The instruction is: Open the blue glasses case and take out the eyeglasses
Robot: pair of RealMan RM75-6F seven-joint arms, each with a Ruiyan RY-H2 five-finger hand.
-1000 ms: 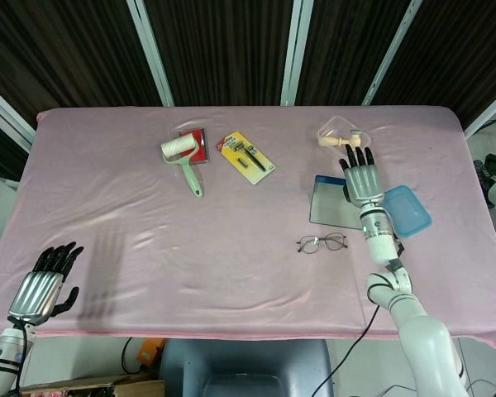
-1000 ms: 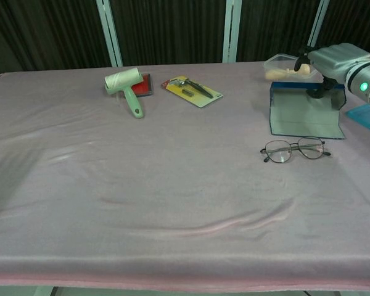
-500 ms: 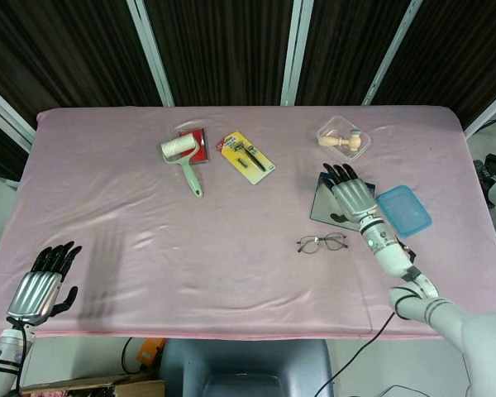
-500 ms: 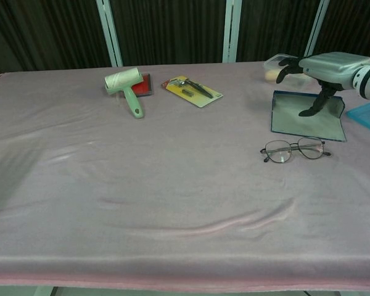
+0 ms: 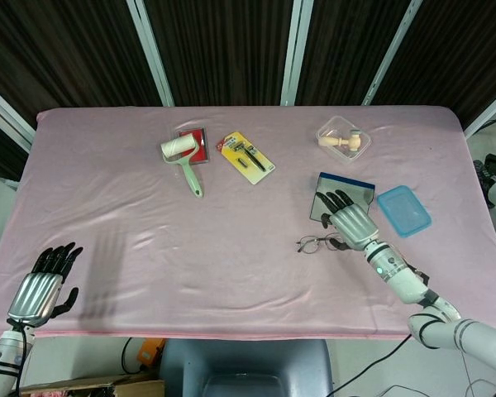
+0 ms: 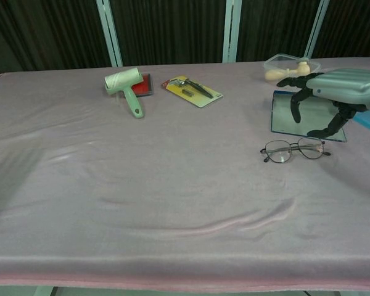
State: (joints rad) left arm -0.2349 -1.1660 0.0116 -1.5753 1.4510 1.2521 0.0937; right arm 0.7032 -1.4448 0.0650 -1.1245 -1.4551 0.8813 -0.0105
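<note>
Beside opened glasses case [image 5: 342, 195], eyeglasses [image 5: 321, 243]

Green lint roller [image 5: 183, 162] on a red pad [image 5: 196, 145], yellow blister pack [image 5: 245, 157] just beside at 3 o'clock. Clear tub [image 5: 341, 138] with wooden piece at table's 1 o'clock. All on pink cloth [image 5: 149, 240].

Right hand [image 5: 351, 220] has drawn back from case [image 5: 342, 195] toward eyeglasses [image 5: 317, 243]

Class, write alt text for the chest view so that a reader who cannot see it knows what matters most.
The robot's right hand, fingers spread, hovers just behind the eyeglasses, which lie on the pink tablecloth in front of the blue glasses case. Further back lie a green lint roller and a yellow packaged tool.
</note>
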